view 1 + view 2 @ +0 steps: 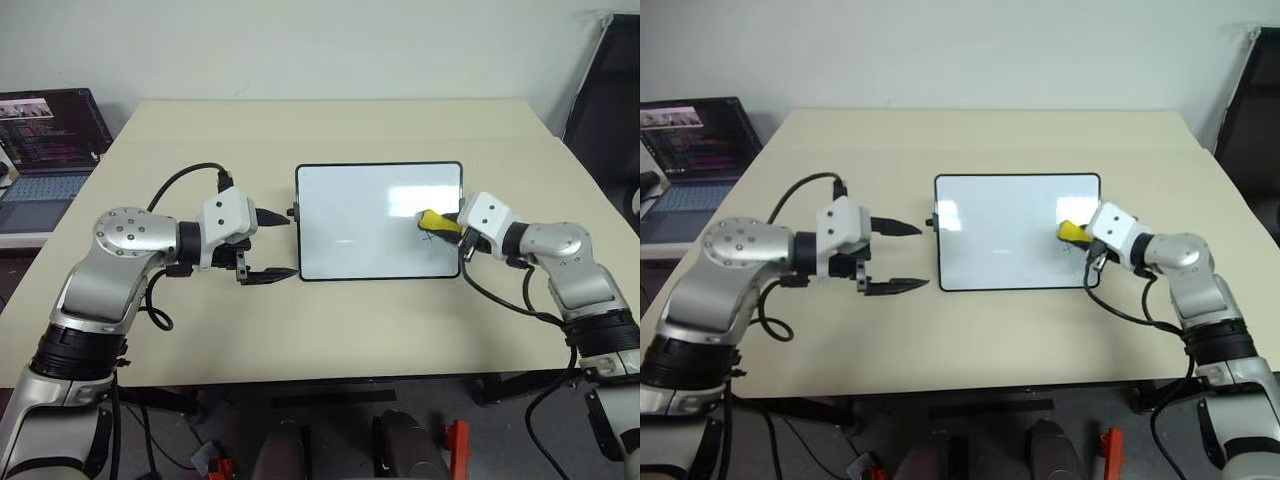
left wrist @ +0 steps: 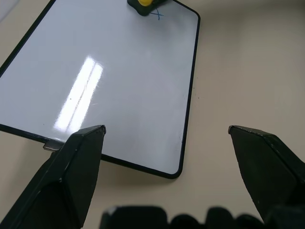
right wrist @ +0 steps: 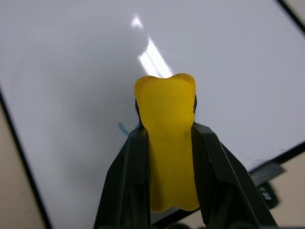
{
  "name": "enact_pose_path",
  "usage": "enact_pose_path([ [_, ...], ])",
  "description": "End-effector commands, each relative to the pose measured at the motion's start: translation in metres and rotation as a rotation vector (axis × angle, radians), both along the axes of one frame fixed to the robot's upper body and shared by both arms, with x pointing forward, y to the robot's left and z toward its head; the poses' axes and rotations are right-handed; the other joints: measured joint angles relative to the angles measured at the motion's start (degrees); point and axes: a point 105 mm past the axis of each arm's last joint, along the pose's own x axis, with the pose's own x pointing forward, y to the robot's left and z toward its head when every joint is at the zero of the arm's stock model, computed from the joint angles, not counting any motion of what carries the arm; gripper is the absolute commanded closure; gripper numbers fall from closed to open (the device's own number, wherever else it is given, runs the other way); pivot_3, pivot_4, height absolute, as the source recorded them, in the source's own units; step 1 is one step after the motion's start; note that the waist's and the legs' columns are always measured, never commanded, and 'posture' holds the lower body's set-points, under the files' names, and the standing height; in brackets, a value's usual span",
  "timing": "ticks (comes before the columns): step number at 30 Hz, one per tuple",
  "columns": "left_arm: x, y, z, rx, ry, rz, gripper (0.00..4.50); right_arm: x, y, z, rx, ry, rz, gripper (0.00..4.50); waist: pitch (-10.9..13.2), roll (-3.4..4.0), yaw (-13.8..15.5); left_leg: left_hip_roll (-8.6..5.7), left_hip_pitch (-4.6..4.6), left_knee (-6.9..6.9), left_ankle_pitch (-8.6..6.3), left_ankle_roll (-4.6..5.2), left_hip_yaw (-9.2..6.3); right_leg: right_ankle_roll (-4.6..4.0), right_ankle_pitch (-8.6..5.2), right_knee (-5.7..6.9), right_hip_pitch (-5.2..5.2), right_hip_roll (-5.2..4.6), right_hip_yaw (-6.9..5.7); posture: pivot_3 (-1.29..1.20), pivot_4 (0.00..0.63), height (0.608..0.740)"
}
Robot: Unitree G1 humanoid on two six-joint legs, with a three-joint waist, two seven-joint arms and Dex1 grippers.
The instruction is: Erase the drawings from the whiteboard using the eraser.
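The right gripper, two black fingers on a white-and-silver wrist, is clamped on the small bright yellow eraser block; we see one finger pressed against each long side of the block, and its rounded yellow end sticks out past the fingertips. From the head camera we note the eraser sits over the right-hand part of the glossy white rectangular whiteboard with its thin black frame, near the board's right edge. Whether the dark underside of the eraser touches the surface we cannot tell.

Just beside the eraser, partly under it, we make out a small thin blue marker cross; in the right wrist view a short blue stroke peeks out next to the gripper finger. These are the drawings we can identify; the rest of the board away from the eraser looks clean, with window glare across it.

The board lies flat on a pale beige tabletop, a small black knob on the side far from the eraser.

The left gripper hovers off that far side of the board, its two black fingers spread wide apart with nothing between them, well apart from the eraser. Beyond it, at the table's far left, stands an open dark-screened laptop.
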Motion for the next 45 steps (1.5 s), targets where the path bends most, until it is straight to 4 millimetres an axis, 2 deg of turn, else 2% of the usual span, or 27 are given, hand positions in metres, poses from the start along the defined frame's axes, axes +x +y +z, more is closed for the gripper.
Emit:
enact_pose_path([
  [1,-0.002,0.002,0.013,-0.005,-0.05,0.003,0.0,-0.019,0.01,-0.051,-0.076,0.162,0.049,3.67,-0.12,-0.19,-0.04,0.0,0.07,0.01,0.0,0.0,0.0,0.01,0.0,0.04,0.06,0.01,0.02,0.0,0.15,0.74],
  [5,-0.002,0.003,0.014,-0.006,-0.05,0.007,0.0,-0.021,0.012,-0.053,-0.046,0.158,0.036,3.67,-0.11,-0.23,-0.16,0.06,0.83,0.01,0.02,-0.01,0.01,0.1,-0.16,0.02,0.77,0.07,0.05,0.0,0.15,0.74],
  [8,-0.001,0.004,0.013,-0.002,-0.048,0.011,0.0,-0.004,-0.001,-0.032,-0.028,0.062,-0.036,3.67,-0.09,-0.25,-0.11,0.05,1.08,0.02,0.03,0.0,0.01,-0.15,-0.3,0.0,1.01,0.06,0.09,0.0,0.15,0.74],
  [13,0.001,0.003,0.014,-0.003,-0.052,0.008,0.0,0.026,-0.037,0.003,-0.034,-0.098,-0.206,3.69,-0.09,-0.25,-0.12,0.05,1.1,0.04,0.1,0.01,0.06,-0.19,-0.18,0.0,1.01,0.06,0.14,0.0,0.15,0.74],
  [16,0.001,0.002,0.014,-0.003,-0.053,0.006,0.0,0.033,-0.056,0.009,-0.063,-0.137,-0.281,3.69,-0.09,-0.26,0.04,0.05,1.08,0.03,0.11,0.02,0.05,-0.2,-0.17,-0.02,1.0,0.06,0.13,0.0,0.15,0.74],
  [19,0.002,0.002,0.014,-0.001,-0.053,0.006,0.0,0.029,-0.056,-0.001,-0.069,-0.113,-0.267,3.7,-0.09,-0.28,0.05,0.05,0.96,-0.01,0.11,0.01,0.05,-0.09,-0.12,-0.25,1.0,0.06,0.13,0.0,0.15,0.74],
  [22,0.002,0.001,0.014,-0.002,-0.053,0.003,0.0,0.021,-0.041,-0.014,-0.055,-0.065,-0.205,3.7,-0.1,-0.3,0.05,0.03,0.95,0.02,0.11,0.02,0.04,-0.03,-0.08,-0.33,1.04,0.03,0.14,0.0,0.15,0.74],
  [26,0.002,0.0,0.014,-0.002,-0.052,-0.002,0.0,-0.006,-0.015,-0.042,-0.04,0.093,-0.074,3.71,-0.14,-0.36,0.14,0.06,0.94,-0.06,0.11,0.02,-0.01,-0.04,-0.08,-0.47,1.07,0.04,0.08,0.0,0.15,0.74],
  [29,0.002,0.0,0.014,-0.001,-0.051,-0.004,0.0,-0.027,-0.008,-0.061,-0.056,0.201,-0.021,3.72,-0.14,-0.36,-0.24,0.11,0.85,-0.13,0.09,0.02,-0.02,-0.01,-0.04,-0.69,1.07,0.07,0.05,0.0,0.15,0.74],
  [34,0.002,-0.001,0.014,-0.002,-0.052,-0.012,0.0,-0.025,-0.015,-0.056,-0.061,0.183,-0.063,3.72,-0.14,-0.36,-0.36,0.11,0.81,-0.12,0.09,0.02,0.01,0.01,0.03,-0.76,1.04,0.07,0.06,0.0,0.15,0.74],
  [36,0.002,-0.003,0.014,-0.004,-0.052,-0.019,0.0,-0.024,-0.014,-0.043,-0.024,0.163,-0.054,3.72,-0.14,-0.36,-0.22,0.11,0.8,-0.1,0.09,0.02,-0.01,0.01,0.03,-0.77,1.04,0.07,0.05,0.0,0.15,0.74],
  [37,0.002,-0.004,0.014,-0.008,-0.053,-0.024,0.0,-0.024,-0.011,-0.024,0.049,0.146,-0.045,3.72,-0.11,-0.36,-0.12,0.1,0.8,-0.1,0.09,0.02,-0.01,0.01,0.03,-0.78,1.04,0.07,0.05,0.0,0.15,0.74],
  [38,0.001,-0.005,0.015,-0.012,-0.053,-0.028,0.0,-0.025,-0.009,-0.003,0.13,0.123,-0.038,3.72,-0.04,-0.32,0.0,0.1,0.76,-0.09,0.09,0.02,-0.01,0.01,0.03,-0.79,1.03,0.06,0.05,0.0,0.15,0.74],
  [39,0.001,-0.007,0.016,-0.019,-0.053,-0.036,0.0,-0.024,-0.017,0.033,0.266,0.076,-0.059,3.73,0.07,-0.26,0.13,0.09,0.64,-0.08,0.09,0.02,-0.02,0.02,0.03,-0.79,0.92,0.05,0.05,0.0,0.15,0.74],
  [40,0.0,-0.008,0.016,-0.024,-0.052,-0.042,0.0,-0.027,-0.023,0.057,0.356,0.045,-0.067,3.73,0.23,-0.11,0.26,0.08,0.52,-0.08,0.09,0.01,-0.03,0.04,0.05,-0.8,0.84,0.05,0.04,0.0,0.15,0.74],
  [41,-0.002,-0.013,0.013,-0.027,-0.042,-0.065,0.0,-0.025,-0.049,0.083,0.434,-0.026,-0.156,3.74,0.37,0.09,0.39,0.06,0.41,-0.08,0.09,0.01,-0.03,0.09,0.08,-0.83,0.78,0.03,0.04,0.0,0.15,0.74],
  [42,-0.006,-0.021,0.009,-0.031,-0.026,-0.099,0.0,-0.027,-0.08,0.097,0.47,-0.082,-0.267,3.75,0.44,0.22,0.64,0.04,0.26,-0.09,0.09,0.01,-0.03,0.4,0.25,-0.85,0.68,0.0,0.04,0.0,0.15,0.74],
  [44,-0.012,-0.034,0.004,-0.046,-0.006,-0.149,0.0,-0.031,-0.125,0.098,0.438,-0.128,-0.453,3.76,0.42,0.26,1.83,-0.05,-0.29,-0.11,0.09,0.01,-0.02,0.32,0.36,-0.84,0.15,-0.09,0.01,0.0,0.15,0.74],
  [45,-0.013,-0.036,0.003,-0.051,-0.003,-0.157,0.0,-0.032,-0.134,0.094,0.412,-0.128,-0.495,3.76,0.37,0.17,2.18,-0.07,-0.58,-0.1,0.08,0.0,-0.08,0.27,0.41,-0.85,-0.09,-0.13,-0.11,0.0,0.15,0.74],
])
